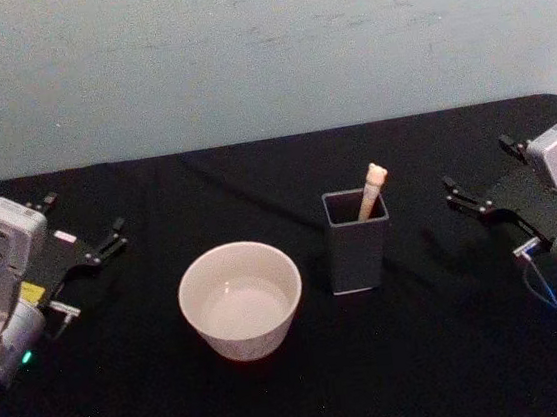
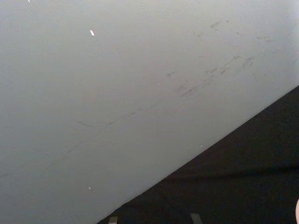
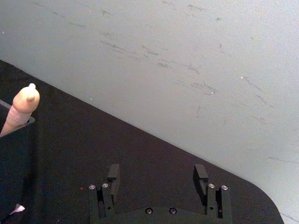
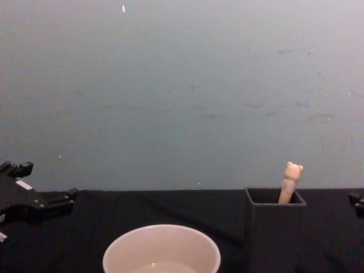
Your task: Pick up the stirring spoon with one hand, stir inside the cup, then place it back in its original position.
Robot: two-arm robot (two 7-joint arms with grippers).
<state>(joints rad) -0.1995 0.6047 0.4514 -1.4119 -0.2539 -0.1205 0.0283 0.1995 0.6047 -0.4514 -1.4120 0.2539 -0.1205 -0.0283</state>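
On table (image 1: 300, 397): one cup (image 1: 240, 295), one stirring spoon (image 1: 371, 190), two hands (image 1: 82, 215) (image 1: 477, 164) spread.

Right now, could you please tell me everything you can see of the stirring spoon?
The stirring spoon stands tilted in the dark grey square holder, right of the cup, leaning on the holder's rim. Its beige, matte handle, topped by a small bear head, sticks out; the rest is hidden inside. Nothing else touches it.

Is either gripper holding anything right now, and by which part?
Nothing is held. The left gripper and right gripper are both open, apart from the stirring spoon, which stands in the dark holder.
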